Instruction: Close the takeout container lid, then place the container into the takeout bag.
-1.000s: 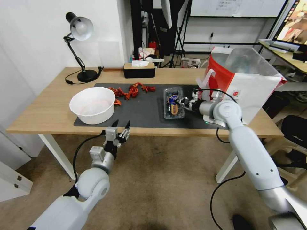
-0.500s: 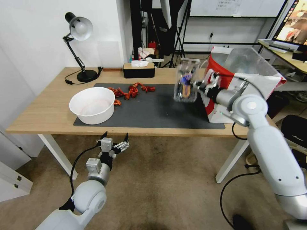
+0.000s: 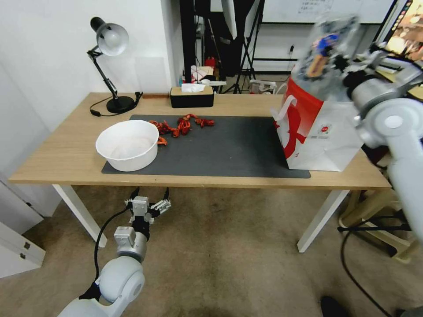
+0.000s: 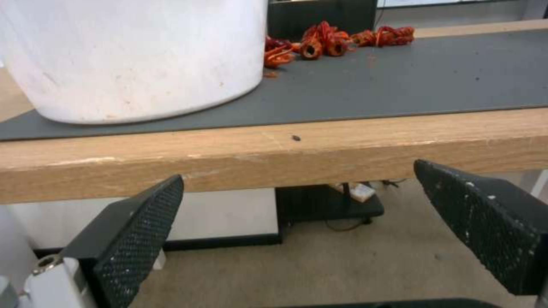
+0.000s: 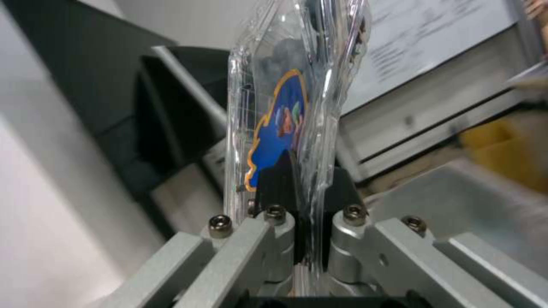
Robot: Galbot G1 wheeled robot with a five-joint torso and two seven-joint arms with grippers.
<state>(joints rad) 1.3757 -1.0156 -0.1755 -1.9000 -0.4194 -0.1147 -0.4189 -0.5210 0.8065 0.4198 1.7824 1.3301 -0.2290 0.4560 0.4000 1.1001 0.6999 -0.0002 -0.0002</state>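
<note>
Now right pincer [image 5: 305,201] tight on takeout container [image 5: 285,107].

A mat [image 3: 229,145] lies on the table [image 3: 66,154]. On the mat's left end sits a bowl [image 3: 128,145], with crayfish pieces [image 3: 180,124] behind it toward frame centre. At the mat's right end stands the takeout bag [image 3: 317,132]. Above the bag's mouth, upper right of the frame, hangs the takeout container [image 3: 326,48]. A lamp [image 3: 110,66] and tissue box [image 3: 191,96] stand along the table's far edge.

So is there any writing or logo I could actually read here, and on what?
None is readable.
takeout bag: round red logo with small print beneath, too small.
takeout container in the right claw: blue and orange label, blurred.
Whiteboard: faint writing, illegible.
</note>
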